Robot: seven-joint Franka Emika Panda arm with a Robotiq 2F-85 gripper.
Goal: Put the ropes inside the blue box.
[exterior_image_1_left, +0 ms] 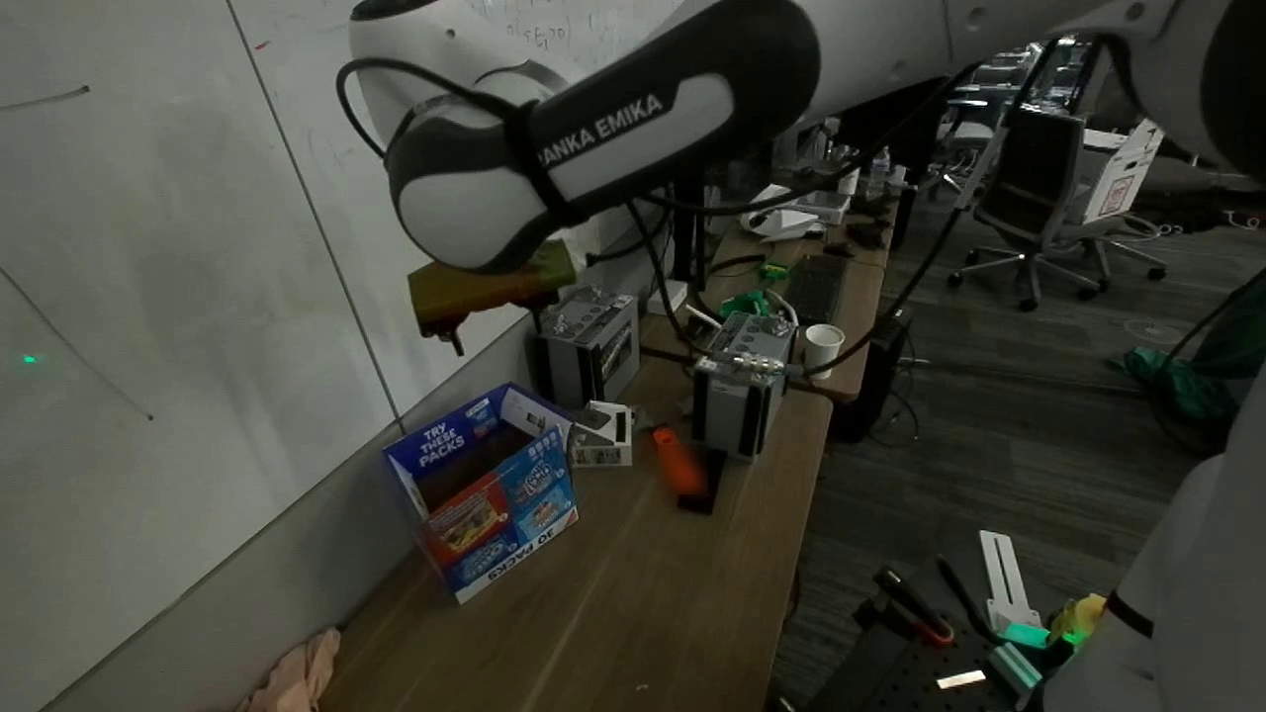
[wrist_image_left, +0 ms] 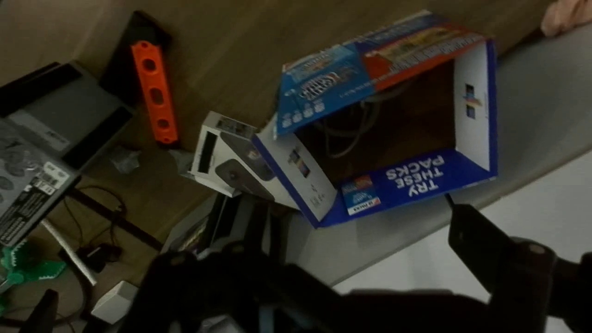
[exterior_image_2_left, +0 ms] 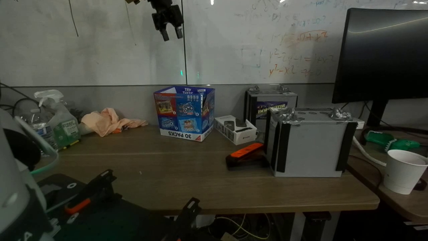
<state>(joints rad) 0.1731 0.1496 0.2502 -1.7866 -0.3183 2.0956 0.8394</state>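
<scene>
i hold my one claw (exterior_image_2_left: 173,36) high over the table (exterior_image_2_left: 187,170), its two fingers (exterior_image_2_left: 179,32) spread apart with nothing between them. one blue box (exterior_image_2_left: 184,113) stands open-topped on the table; inside it, in the wrist view, lie pale loops of rope (wrist_image_left: 362,125), too dim to count. one white carton (exterior_image_2_left: 240,136) sits just beside it. in an exterior view i count one grey case (exterior_image_2_left: 311,147) partly hiding a second grey case (exterior_image_2_left: 264,108), one orange-and-black tool (exterior_image_2_left: 247,151) just beside the nearer, one peach cloth (exterior_image_2_left: 103,122), one spray bottle (exterior_image_2_left: 67,125), one paper cup (exterior_image_2_left: 404,172).
</scene>
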